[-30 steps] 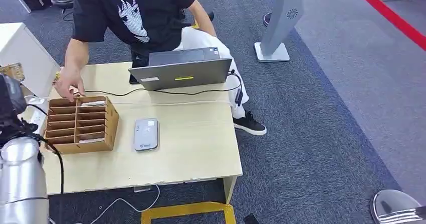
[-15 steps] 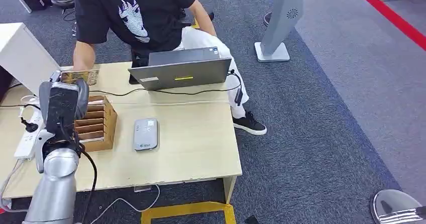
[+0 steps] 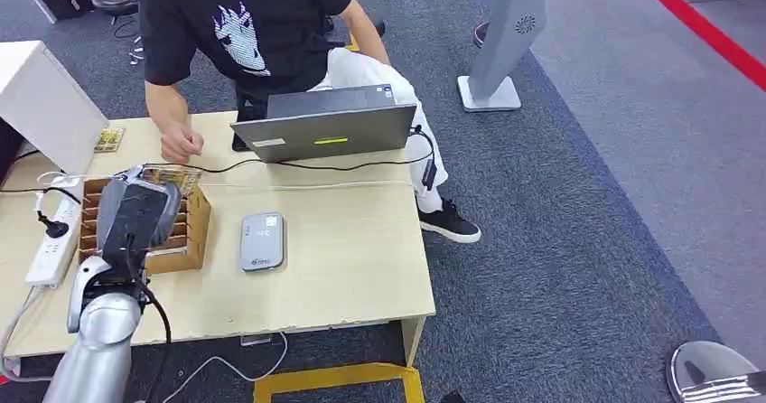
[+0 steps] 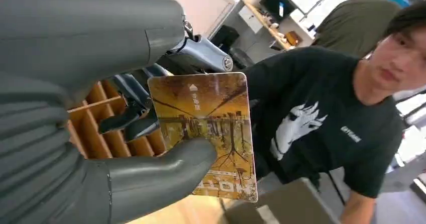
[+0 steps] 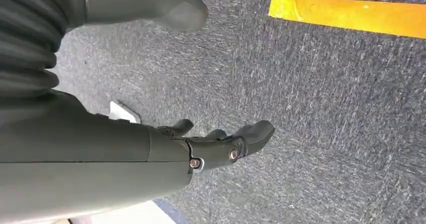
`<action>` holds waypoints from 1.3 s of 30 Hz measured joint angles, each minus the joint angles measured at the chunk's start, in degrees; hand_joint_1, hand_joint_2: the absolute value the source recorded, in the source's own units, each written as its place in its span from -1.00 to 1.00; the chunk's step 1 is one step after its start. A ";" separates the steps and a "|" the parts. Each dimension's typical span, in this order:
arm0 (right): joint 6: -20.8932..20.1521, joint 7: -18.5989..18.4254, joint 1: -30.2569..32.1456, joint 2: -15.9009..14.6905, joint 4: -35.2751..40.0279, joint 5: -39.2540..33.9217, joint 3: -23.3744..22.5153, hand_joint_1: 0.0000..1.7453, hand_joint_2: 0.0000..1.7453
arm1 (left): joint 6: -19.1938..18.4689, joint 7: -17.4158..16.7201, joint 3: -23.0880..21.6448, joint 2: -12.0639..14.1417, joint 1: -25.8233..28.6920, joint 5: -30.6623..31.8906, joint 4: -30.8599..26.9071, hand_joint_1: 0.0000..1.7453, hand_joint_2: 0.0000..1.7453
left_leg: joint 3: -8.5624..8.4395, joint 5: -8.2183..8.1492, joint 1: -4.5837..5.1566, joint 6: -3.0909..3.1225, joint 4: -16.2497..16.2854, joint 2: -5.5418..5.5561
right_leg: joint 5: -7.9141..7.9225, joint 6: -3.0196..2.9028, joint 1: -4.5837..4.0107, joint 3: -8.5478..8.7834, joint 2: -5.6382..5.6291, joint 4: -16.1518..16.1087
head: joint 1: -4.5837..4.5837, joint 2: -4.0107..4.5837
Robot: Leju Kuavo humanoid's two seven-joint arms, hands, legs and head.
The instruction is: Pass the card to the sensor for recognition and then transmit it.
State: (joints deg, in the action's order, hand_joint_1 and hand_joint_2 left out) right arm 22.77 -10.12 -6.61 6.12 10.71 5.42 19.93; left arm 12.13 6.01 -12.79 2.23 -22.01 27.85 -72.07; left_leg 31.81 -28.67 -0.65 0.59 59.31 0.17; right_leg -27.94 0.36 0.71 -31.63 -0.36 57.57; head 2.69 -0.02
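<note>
From the left wrist view I confirm the left hand point(image 4: 115, 133) grasps the card point(image 4: 206, 133) between thumb and fingers, above the wooden slotted box point(image 3: 181, 231); the head view shows only part of the card's face. My right hand point(image 5: 150, 153) hangs released over grey carpet point(image 5: 326, 108). The grey card reader point(image 3: 262, 240) lies on the light wooden table point(image 3: 352, 258); a person point(image 3: 244, 23) sits behind a laptop point(image 3: 330, 127).

**Colours and patterns on my feed**

My grey left hand point(image 4: 100, 148) holds a golden-brown card point(image 4: 206, 133) printed with dark branching lines. I see a tan wooden box point(image 3: 181, 231), pale grey sensor point(image 3: 262, 241), grey laptop point(image 3: 330, 127), blue-grey carpet point(image 3: 587, 195) with a red stripe point(image 3: 705, 28).
</note>
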 joint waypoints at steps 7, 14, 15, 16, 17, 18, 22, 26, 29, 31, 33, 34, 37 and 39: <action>-0.07 -0.07 -0.01 0.00 0.00 0.15 0.00 -1.00 1.00 | -0.07 -0.02 0.00 0.74 0.52 -0.18 2.21 1.00 1.00 | 0.00 0.00 0.00 0.00 0.00 0.01 | 0.00 0.00 0.00 0.00 0.00 0.00 | 0.00 0.00; -0.15 -0.55 -0.15 0.00 0.15 1.18 0.02 -1.00 1.00 | -0.24 0.42 0.55 0.83 0.52 -0.88 6.61 1.00 1.00 | 0.00 0.00 0.00 0.00 0.00 0.00 | 0.00 0.00 0.00 0.00 0.00 0.00 | 0.00 0.00; -0.15 -0.59 -0.16 0.00 0.26 1.22 0.02 -1.00 1.00 | -0.37 0.85 0.59 0.83 0.51 -0.96 7.39 1.00 1.00 | 0.00 0.00 0.00 0.00 0.00 0.00 | 0.00 0.00 0.00 0.00 0.00 0.00 | 0.02 0.00; -0.13 -0.59 -0.22 0.00 0.31 1.31 0.02 -1.00 1.00 | -0.57 1.36 0.68 0.79 0.50 -1.01 8.12 1.00 1.00 | -0.01 0.00 0.00 0.00 0.00 0.01 | 0.00 0.00 0.00 0.00 0.00 0.00 | 0.02 0.00; -0.11 -0.57 -0.28 0.00 0.35 1.40 0.02 -1.00 1.00 | -0.74 1.90 0.74 0.70 0.50 -1.03 8.84 1.00 1.00 | -0.01 0.00 0.00 0.00 0.00 0.01 | 0.00 0.00 0.00 0.00 0.00 0.00 | 0.00 0.00; -0.07 -0.55 -0.33 0.00 0.37 1.62 0.02 -1.00 1.00 | -0.85 2.32 0.79 0.57 0.51 -1.01 9.38 1.00 1.00 | 0.00 0.00 0.00 0.00 0.00 0.01 | 0.00 0.00 0.00 -0.01 0.00 0.00 | 0.00 0.00; -0.07 -0.22 -0.39 0.00 0.39 2.08 0.02 -1.00 1.00 | -2.80 3.47 0.76 -0.42 0.49 -0.37 10.32 1.00 1.00 | 0.00 0.00 0.01 0.00 0.01 0.01 | 0.00 0.00 0.01 0.00 0.01 0.00 | 0.02 0.00; -0.07 0.04 -0.41 0.00 0.42 2.34 0.00 -1.00 1.00 | -5.15 4.02 0.44 -2.36 0.52 0.21 10.39 1.00 1.00 | 0.01 0.00 0.02 0.00 0.01 0.03 | 0.00 0.00 0.02 0.00 0.03 -0.01 | 0.02 0.00; -0.07 0.33 -0.40 0.00 0.42 2.36 -0.09 -1.00 1.00 | -6.16 4.11 -0.48 -3.32 0.66 0.63 10.39 1.00 1.00 | 0.02 0.00 0.02 0.00 0.01 0.03 | 0.00 0.00 0.02 0.00 0.02 -0.01 | 0.02 0.00; -0.07 0.46 -0.40 0.00 0.42 2.36 -0.15 -1.00 1.00 | -6.73 4.13 -1.18 -3.63 0.89 0.70 10.39 1.00 1.00 | 0.01 0.00 0.02 0.00 0.01 0.04 | 0.00 0.00 0.02 0.00 0.02 -0.01 | 0.02 0.00; -0.07 0.50 -0.36 0.00 0.42 2.36 -0.22 -1.00 1.00 | -7.54 4.13 -1.68 -3.63 1.27 0.41 10.39 1.00 1.00 | 0.01 0.00 0.01 0.00 0.01 0.03 | 0.00 0.00 0.01 -0.01 0.02 -0.01 | 0.00 0.00; -0.07 0.50 -0.33 0.00 0.42 2.36 -0.26 -1.00 1.00 | -7.94 4.11 -1.75 -3.63 1.55 0.17 10.37 1.00 1.00 | 0.00 0.00 0.01 0.00 0.01 0.03 | 0.00 0.00 0.01 -0.02 0.02 -0.01 | 0.00 0.00; -0.11 0.57 -0.25 0.00 0.42 2.36 -0.53 -1.00 1.00 | -8.59 4.11 -1.79 -3.43 2.66 -0.83 9.99 1.00 1.00 | 0.01 0.00 -0.02 0.00 0.00 0.03 | 0.00 0.00 0.00 -0.03 0.01 -0.01 | 0.00 0.00; -0.13 0.74 -0.20 0.00 0.42 2.30 -0.63 -1.00 1.00 | -8.92 4.11 -1.79 -3.21 3.34 -1.25 9.67 1.00 1.00 | 0.01 0.00 -0.02 0.00 -0.01 0.03 | 0.00 0.00 -0.01 -0.03 0.02 0.00 | 0.00 0.00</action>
State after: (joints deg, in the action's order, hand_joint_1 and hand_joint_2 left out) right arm 22.64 -9.38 -6.81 6.12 11.13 7.72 19.30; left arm 3.21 10.12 -14.58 -0.98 -18.67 26.60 -62.40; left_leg 31.83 -28.67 -0.67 0.59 59.30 0.20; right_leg -27.94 0.35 0.70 -31.66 -0.34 57.57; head 2.69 -0.02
